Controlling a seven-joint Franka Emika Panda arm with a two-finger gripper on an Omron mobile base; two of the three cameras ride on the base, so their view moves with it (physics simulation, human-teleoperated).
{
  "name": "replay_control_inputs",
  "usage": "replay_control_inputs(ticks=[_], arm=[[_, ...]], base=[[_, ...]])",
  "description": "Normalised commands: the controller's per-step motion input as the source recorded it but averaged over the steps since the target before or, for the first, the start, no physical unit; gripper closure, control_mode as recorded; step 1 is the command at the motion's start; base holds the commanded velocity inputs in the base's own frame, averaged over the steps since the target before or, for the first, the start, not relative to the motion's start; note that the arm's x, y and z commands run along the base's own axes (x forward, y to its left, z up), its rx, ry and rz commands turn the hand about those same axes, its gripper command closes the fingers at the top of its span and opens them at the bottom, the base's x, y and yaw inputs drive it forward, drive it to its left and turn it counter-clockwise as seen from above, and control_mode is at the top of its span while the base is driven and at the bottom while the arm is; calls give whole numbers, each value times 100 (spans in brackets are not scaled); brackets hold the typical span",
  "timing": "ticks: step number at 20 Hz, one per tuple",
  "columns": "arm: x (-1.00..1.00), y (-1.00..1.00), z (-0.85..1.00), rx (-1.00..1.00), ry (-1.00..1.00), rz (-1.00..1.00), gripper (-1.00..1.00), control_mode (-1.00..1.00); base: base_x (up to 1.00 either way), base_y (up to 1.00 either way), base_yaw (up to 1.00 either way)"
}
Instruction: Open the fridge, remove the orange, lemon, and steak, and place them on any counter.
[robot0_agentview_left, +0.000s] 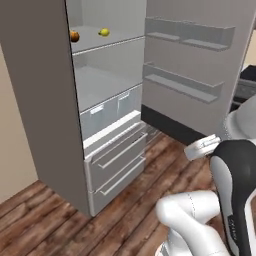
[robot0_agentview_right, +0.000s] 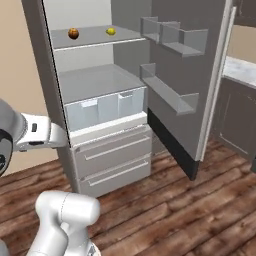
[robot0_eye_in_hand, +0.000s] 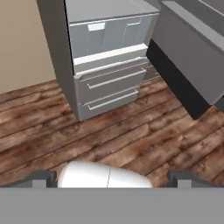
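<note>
The fridge stands open, its door swung out to the right. On its upper shelf lie the orange to the left and the lemon to the right, a little apart. The steak is out of view. A strip of the white counter runs behind the door at the right. My gripper is open and empty, high over the wood floor, well in front of the fridge's lower drawers.
Door shelves jut from the open door toward the fridge opening. Dark brown cabinets stand under the counter. A beige wall lies left of the fridge. Wood floor spreads in front.
</note>
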Motion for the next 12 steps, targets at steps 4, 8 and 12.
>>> replay_control_inputs(ticks=[4,8,12], arm=[[0,0,0,0,0,0,-100,100],[0,0,0,0,0,0,-100,100],[0,0,0,0,0,0,-100,100]], base=[[54,-42,20],[40,-6,28],[48,34,30]])
